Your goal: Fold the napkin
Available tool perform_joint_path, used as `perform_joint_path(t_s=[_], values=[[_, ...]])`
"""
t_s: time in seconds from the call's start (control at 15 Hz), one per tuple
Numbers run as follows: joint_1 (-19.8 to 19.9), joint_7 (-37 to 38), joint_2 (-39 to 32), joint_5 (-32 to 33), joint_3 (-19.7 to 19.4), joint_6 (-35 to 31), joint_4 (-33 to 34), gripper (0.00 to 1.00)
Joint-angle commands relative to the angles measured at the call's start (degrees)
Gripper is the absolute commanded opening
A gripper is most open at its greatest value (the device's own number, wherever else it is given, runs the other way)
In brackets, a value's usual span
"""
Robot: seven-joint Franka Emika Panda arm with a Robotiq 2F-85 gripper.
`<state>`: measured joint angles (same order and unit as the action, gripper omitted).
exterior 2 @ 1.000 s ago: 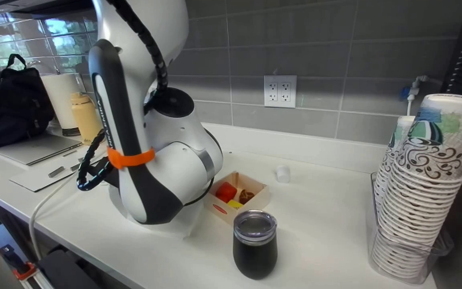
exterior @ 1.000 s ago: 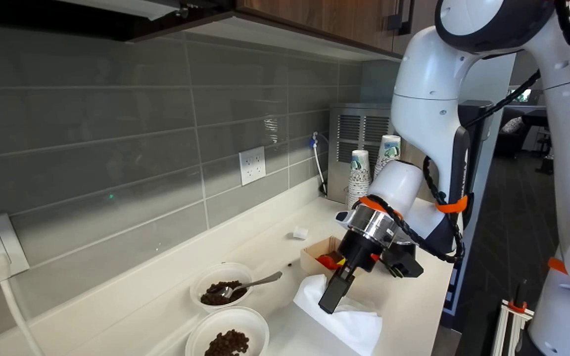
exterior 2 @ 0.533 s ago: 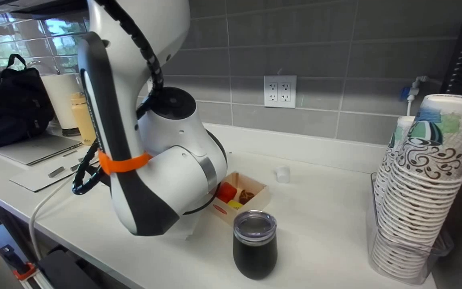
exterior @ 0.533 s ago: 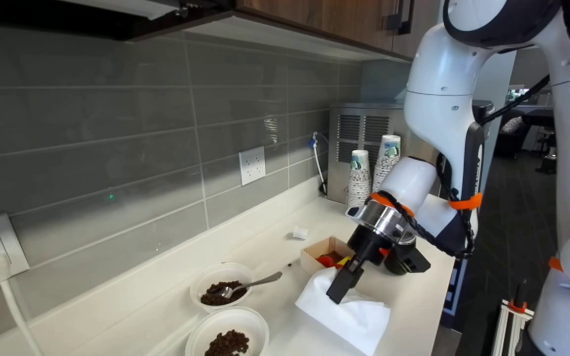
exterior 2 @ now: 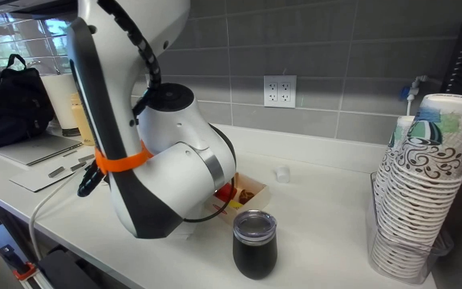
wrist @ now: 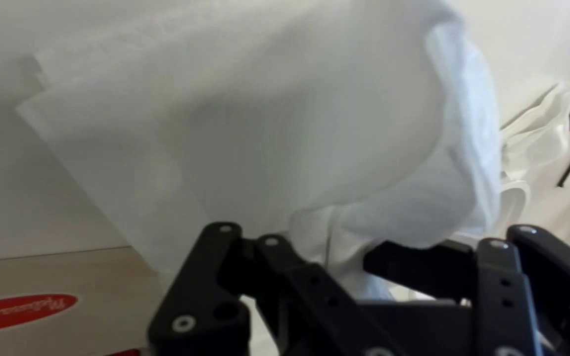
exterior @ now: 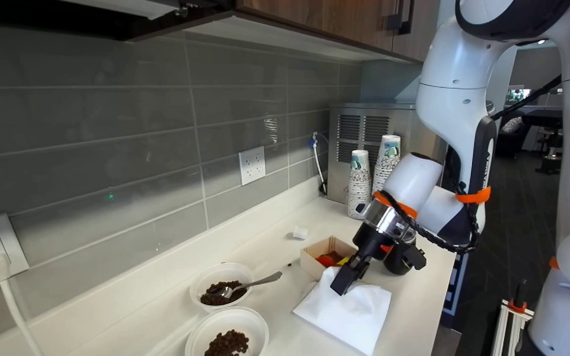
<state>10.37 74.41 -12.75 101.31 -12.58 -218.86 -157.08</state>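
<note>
The off-white napkin [exterior: 349, 316] lies on the counter, its far end raised and bunched under the gripper. A layer overlaps another at its left edge. In the wrist view the napkin [wrist: 265, 148] fills the middle, with layered corners at left and a curled edge at right. My gripper [exterior: 345, 283] is low over the napkin's far part, pointing down. In the wrist view the gripper [wrist: 319, 244] has its fingers apart with bunched napkin between them. The left fingertip is hidden. In an exterior view only a bit of napkin [exterior 2: 183, 230] shows under the arm.
A small wooden box [exterior: 313, 259] with red and yellow pieces stands just behind the napkin; its wall also shows in the wrist view [wrist: 82, 277]. A dark tumbler [exterior 2: 255, 253] is near it. Bowls [exterior: 215, 273] [exterior: 255, 329] with dark bits, one with a spoon [exterior: 264, 279], stand beside the napkin.
The gripper has moved right and toward the back in the view that shows it. The napkin's raised end moved along with it, and its front part now lies flatter, with an underlying layer showing at left.
</note>
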Motion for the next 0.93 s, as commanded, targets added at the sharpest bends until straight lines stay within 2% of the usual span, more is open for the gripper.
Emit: perform_joint_path(t_s=[0.0,0.2,0.27,0.33,0.4,0.6,0.73,0.87], values=[[-2.46,10.50,4.77,5.72,-0.20,9.04,-0.34,0.00],[-6.03,20.82,5.16,12.90,0.48,16.85,-0.03,0.00],[-7.72,24.11,4.76,14.99,0.52,19.31,-0.04,0.25],[-9.41,27.44,4.29,17.25,0.29,21.65,-0.04,0.25],[-11.45,30.80,3.79,19.29,-0.15,24.07,-0.06,0.31],[-18.82,40.87,2.57,25.10,-2.65,29.93,-0.13,0.55],[-24.69,45.17,1.21,26.99,-6.05,32.84,-0.10,0.69],[-31.39,45.93,-0.34,25.62,-11.14,35.84,-0.23,0.82]])
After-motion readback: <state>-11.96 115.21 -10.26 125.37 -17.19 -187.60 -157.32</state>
